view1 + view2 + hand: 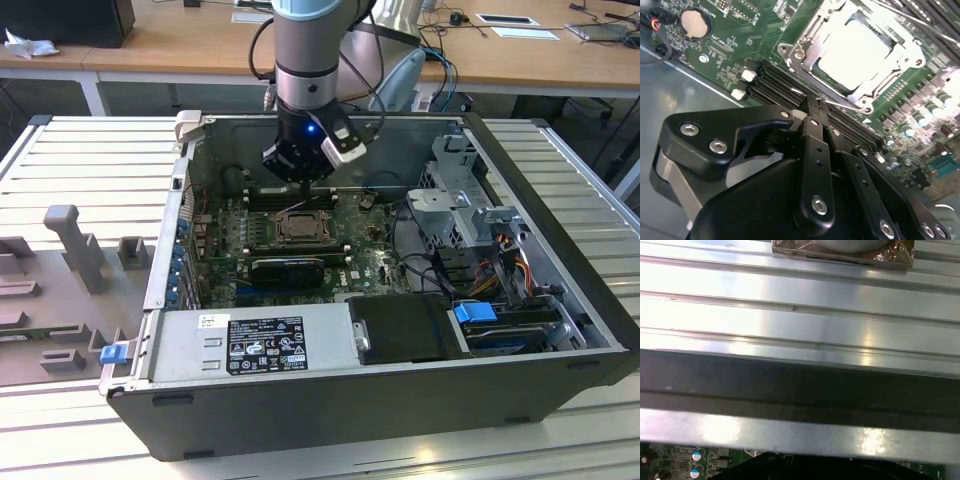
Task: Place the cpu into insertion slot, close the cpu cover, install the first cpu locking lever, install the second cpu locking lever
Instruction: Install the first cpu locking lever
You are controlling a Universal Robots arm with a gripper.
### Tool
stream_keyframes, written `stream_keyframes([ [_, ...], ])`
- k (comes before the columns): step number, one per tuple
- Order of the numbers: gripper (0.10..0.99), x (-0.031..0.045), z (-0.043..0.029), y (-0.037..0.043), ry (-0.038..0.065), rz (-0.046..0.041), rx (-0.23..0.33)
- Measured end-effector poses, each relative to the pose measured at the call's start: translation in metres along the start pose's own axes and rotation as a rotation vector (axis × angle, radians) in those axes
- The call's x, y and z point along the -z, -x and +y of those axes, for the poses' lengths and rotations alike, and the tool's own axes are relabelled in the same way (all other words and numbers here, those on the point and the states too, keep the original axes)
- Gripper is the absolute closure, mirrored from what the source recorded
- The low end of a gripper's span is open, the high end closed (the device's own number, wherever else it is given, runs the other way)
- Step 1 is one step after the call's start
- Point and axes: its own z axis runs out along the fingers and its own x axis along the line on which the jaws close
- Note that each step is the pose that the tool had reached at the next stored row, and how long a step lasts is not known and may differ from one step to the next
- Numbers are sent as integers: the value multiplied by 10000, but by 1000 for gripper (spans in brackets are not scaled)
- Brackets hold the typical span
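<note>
The pale cpu (852, 47) lies in the insertion slot (788, 50) on the green board. The silvery cpu cover (807, 54) lies flat around it as a frame. In the exterior view my gripper (303, 183) hangs inside the open computer case, just behind the cpu (298, 229). In the second wrist view my gripper (812, 102) has its fingers closed together. Its tip meets the end of a thin wire locking lever (845, 103) that runs along the socket's near edge. Whether the tip grips the lever or only touches it is unclear.
Black memory slots (772, 80) run beside the socket, right under the fingers. A coin battery (694, 23) sits on the board. A long black heatsink (288, 268), the power supply (260, 340) and a drive cage (470, 200) crowd the case. Grey fixtures (75, 245) stand outside it.
</note>
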Motion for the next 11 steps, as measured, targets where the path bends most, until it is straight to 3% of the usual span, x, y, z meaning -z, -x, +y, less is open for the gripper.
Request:
stream_keyframes([
  [5, 980, -75, -3, 42, -1, 1, 0],
  [11, 980, -97, -23, 43, -2, -3, -28],
])
